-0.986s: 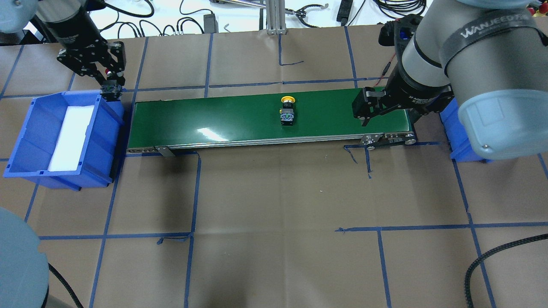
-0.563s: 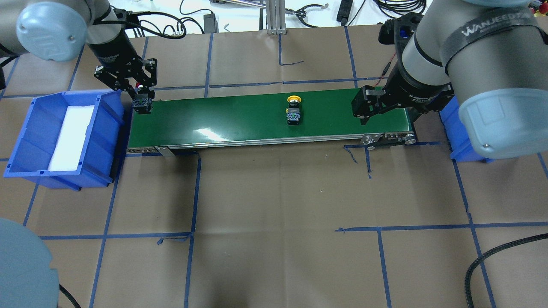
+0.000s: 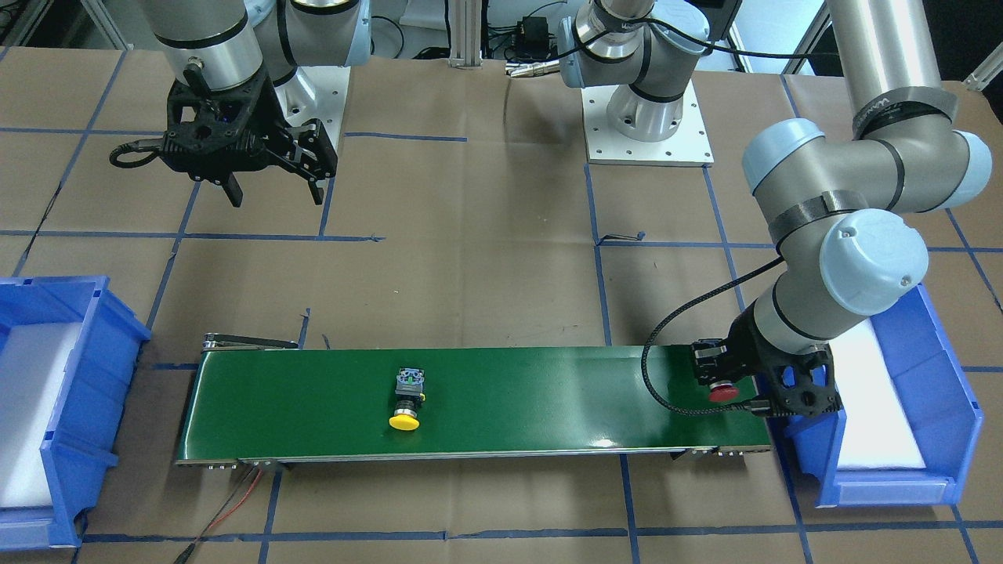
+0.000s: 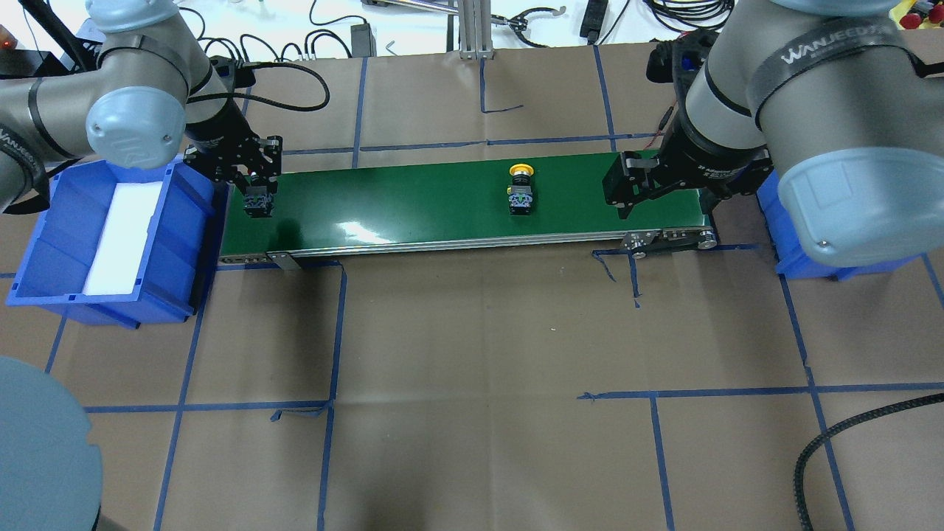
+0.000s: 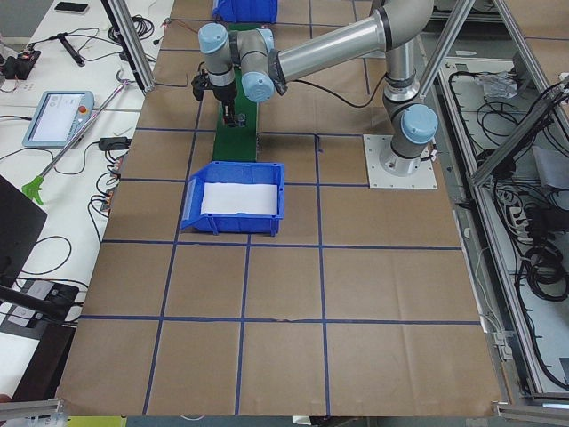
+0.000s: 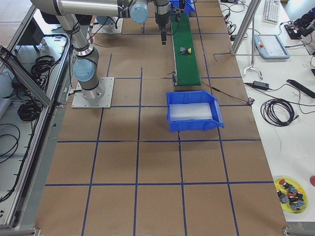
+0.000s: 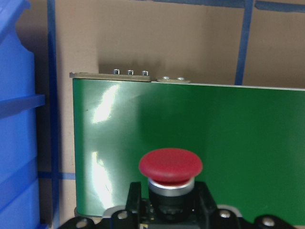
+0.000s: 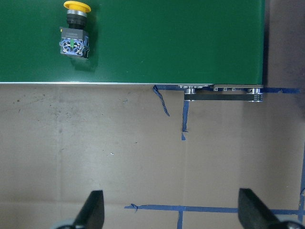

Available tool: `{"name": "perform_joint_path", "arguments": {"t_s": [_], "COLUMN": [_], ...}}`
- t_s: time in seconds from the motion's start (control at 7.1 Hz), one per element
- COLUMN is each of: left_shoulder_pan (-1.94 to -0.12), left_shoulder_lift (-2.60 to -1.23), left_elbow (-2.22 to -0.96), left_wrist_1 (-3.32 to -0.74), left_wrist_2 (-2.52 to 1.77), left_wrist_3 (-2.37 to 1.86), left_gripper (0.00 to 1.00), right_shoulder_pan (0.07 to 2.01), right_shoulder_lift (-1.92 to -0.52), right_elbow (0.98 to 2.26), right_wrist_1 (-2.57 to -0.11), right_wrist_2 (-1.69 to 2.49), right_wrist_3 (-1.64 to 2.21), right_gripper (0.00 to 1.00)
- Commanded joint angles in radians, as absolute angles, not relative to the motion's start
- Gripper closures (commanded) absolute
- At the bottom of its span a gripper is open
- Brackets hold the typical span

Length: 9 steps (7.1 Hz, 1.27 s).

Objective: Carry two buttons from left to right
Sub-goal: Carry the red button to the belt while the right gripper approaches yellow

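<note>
Overhead view taken as a dial: hub at the belt's middle, 6 o'clock nearest the robot.

Closest in, toward 6 o'clock: the table (image 4: pixel 472 354), papered brown, gridded in blue. Next out, at 8 o'clock: a blue bin (image 4: pixel 40 236) lined with a white pad (image 4: pixel 122 236). At 4 o'clock, half hidden behind the right arm (image 4: pixel 826 133): a second blue bin (image 4: pixel 785 251). Between the two, running from 9 to 3 o'clock: the green conveyor belt (image 4: pixel 413 203).

A little toward 3 o'clock from the hub, lying on its side on the belt, apart from both grippers: the yellow button (image 4: pixel 521 193), cap turned to 12 o'clock, grey base to 6.

At 9 o'clock, over the belt's very end and just beside the first bin: the left gripper (image 4: pixel 256 189), fingers clamped on the red button (image 4: pixel 257 201), held sideways like the other (cap to 12 o'clock, base to 6). Contact between that button and the belt: impossible to tell.

At 3 o'clock, raised above the table, on the robot's side of the belt's other end: the right gripper (image 3: pixel 277 200), fingers spread wide with nothing between them, well apart from the yellow button. From its wrist camera, looking straight down: the belt's near edge, the yellow button at 11 o'clock of the frame, brown paper below the fingertips.

Farthest out, at 12 o'clock past the paper's edge: an upright aluminium post (image 4: pixel 472 29).
</note>
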<state>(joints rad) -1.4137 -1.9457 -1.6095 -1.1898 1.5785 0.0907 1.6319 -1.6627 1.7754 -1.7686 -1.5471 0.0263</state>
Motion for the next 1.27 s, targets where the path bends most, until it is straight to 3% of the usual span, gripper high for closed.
{"name": "perform_joint_path", "arguments": {"t_s": [0.0,0.28,0.42,0.56,0.85,1.13], "left_shoulder_pan": [-1.411,-1.419,-1.420,-1.422,-1.413,-1.413], "left_shoulder_lift": [-1.968,-1.974,-1.976,-1.973,-1.948,-1.877], "left_elbow": [-1.685,-1.701,-1.701,-1.701,-1.668,-1.655], "left_wrist_1": [-1.061,-1.039,-1.039,-1.039,-1.048,-1.105], "left_wrist_2": [1.578,1.575,1.574,1.572,1.578,1.583], "left_wrist_3": [0.095,0.091,0.083,0.072,0.075,0.075], "left_gripper": [0.96,0.89,0.56,0.02,0.00,0.00], "right_shoulder_pan": [1.631,1.629,1.629,1.629,1.629,1.629], "right_shoulder_lift": [-1.655,-1.631,-1.617,-1.596,-1.505,-1.419], "right_elbow": [1.778,1.776,1.772,1.763,1.761,1.753], "right_wrist_1": [-1.767,-1.766,-1.767,-1.769,-2.012,-2.098], "right_wrist_2": [-1.549,-1.552,-1.549,-1.551,-1.540,-1.536], "right_wrist_3": [0.040,0.029,0.037,0.043,0.038,0.038], "right_gripper": [0.00,0.00,0.00,0.00,0.00,0.00]}}
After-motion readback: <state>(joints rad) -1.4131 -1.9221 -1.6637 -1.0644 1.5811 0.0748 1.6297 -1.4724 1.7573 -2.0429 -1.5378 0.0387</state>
